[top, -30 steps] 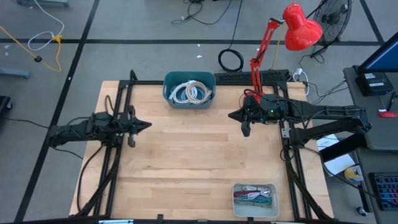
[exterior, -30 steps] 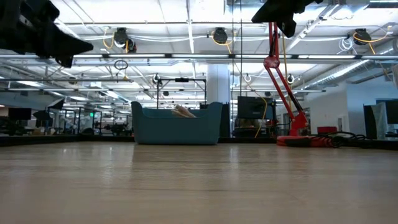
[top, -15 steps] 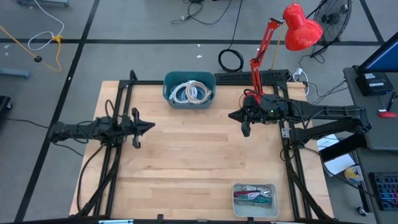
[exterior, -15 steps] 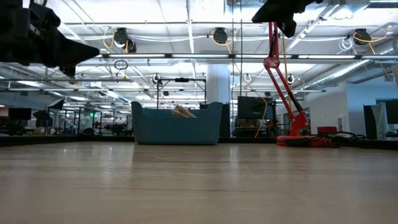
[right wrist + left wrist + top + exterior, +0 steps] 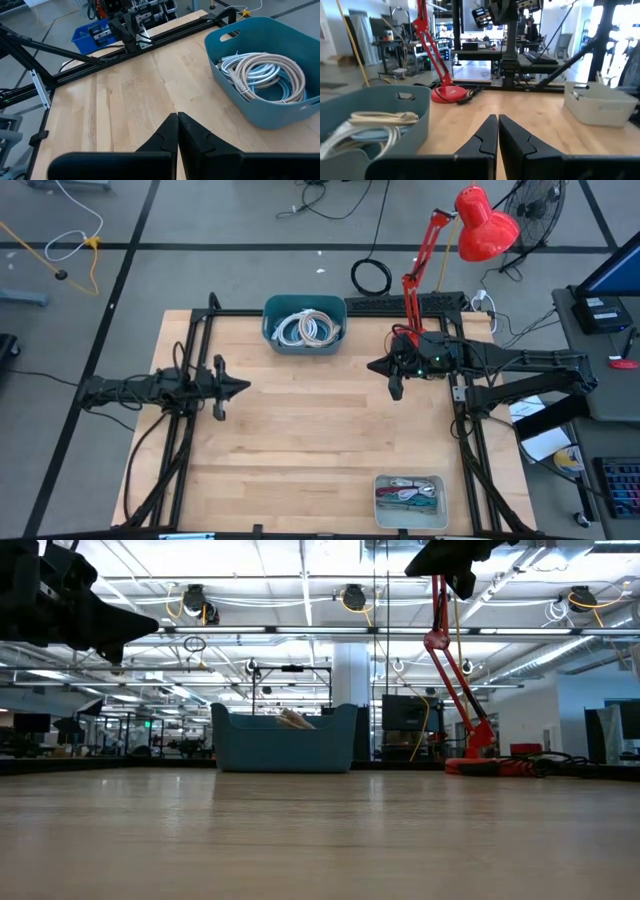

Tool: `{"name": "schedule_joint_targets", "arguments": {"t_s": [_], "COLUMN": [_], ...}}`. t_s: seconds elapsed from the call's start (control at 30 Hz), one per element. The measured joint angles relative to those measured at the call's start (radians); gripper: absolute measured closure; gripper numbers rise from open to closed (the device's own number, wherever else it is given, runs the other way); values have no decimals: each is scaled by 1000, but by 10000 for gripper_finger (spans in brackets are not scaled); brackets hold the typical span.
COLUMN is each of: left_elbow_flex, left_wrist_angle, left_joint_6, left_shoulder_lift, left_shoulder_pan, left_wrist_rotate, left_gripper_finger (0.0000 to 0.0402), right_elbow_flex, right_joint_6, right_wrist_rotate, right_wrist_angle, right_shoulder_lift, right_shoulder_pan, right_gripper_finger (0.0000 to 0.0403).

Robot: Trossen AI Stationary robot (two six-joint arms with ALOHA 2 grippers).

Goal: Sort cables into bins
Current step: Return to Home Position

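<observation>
The dark teal bin point(image 5: 305, 325) stands at the table's far edge. Inside it lie coils of white, beige and light blue cables point(image 5: 260, 75). The pale grey tray point(image 5: 410, 500) sits at the near right and holds short maroon, teal and grey cable pieces point(image 5: 408, 496). My left gripper point(image 5: 244, 387) hovers shut and level above the table's left part, touching nothing. My right gripper point(image 5: 372, 366) hangs higher, right of the teal bin, also shut with nothing in it.
A red lamp point(image 5: 480, 225) stands at the far right corner, its base point(image 5: 447, 92) on the table. A black coiled cord point(image 5: 371, 277) lies on the floor beyond. Black frame rails point(image 5: 195, 360) run along both sides. Bare wood point(image 5: 320, 430) spans the middle.
My left gripper has sunk a little and shifted slightly toward the table's right edge, then stayed still. It points level as before.
</observation>
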Motion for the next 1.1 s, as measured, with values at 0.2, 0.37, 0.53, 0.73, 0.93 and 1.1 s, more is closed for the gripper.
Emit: {"name": "schedule_joint_targets", "arguments": {"t_s": [0.2, 0.37, 0.53, 0.73, 0.93, 1.1], "left_elbow_flex": [0, 0, 0, 0, 0, -2], "left_wrist_angle": [-2, -1, -2, -2, -1, 13], "left_joint_6": [97, 98, 70, 45, 45, 46], "left_shoulder_lift": [0, 0, 0, 0, 0, 0], "left_shoulder_pan": [0, 0, 0, 0, 0, 0], "left_wrist_rotate": [-1, -12, -13, -11, -9, -9], "left_gripper_finger": [381, 380, 380, 380, 380, 380], "right_elbow_flex": [0, 0, 0, 0, 0, -6], "right_joint_6": [-2, -2, -2, -2, -20, -86], "right_wrist_rotate": [0, -1, -25, -27, -26, -5], "right_wrist_angle": [0, 0, 0, 0, 0, -81], "right_shoulder_lift": [0, 0, 0, 0, 0, -1], "right_shoulder_pan": [0, 2, 2, 2, 2, 0], "right_gripper_finger": [403, 403, 403, 403, 403, 403]}}
